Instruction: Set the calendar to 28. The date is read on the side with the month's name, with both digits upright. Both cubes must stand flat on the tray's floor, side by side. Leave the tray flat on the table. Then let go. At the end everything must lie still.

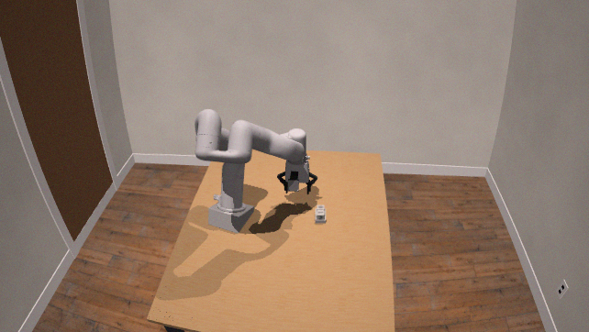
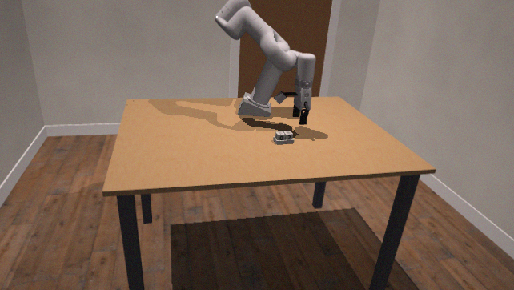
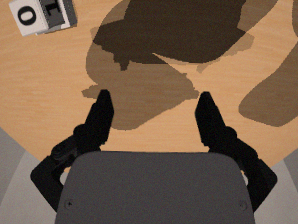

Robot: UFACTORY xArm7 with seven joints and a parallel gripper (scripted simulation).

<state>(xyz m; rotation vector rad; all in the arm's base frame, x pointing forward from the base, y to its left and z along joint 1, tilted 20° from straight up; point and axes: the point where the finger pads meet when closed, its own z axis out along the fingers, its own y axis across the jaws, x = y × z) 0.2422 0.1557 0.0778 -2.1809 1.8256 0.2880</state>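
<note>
The calendar is a small grey tray with two white cubes side by side, standing near the middle of the wooden table. In the exterior view the calendar shows the digits 0 and 2 on its front. My gripper hangs above the table behind the calendar, between it and the arm's base, apart from it. The gripper is open and empty over bare wood; it also shows in the exterior view.
The arm's base stands on the table to the left of the calendar. The table's right edge is some way beyond the calendar. Dark shadows of the arm lie on the wood.
</note>
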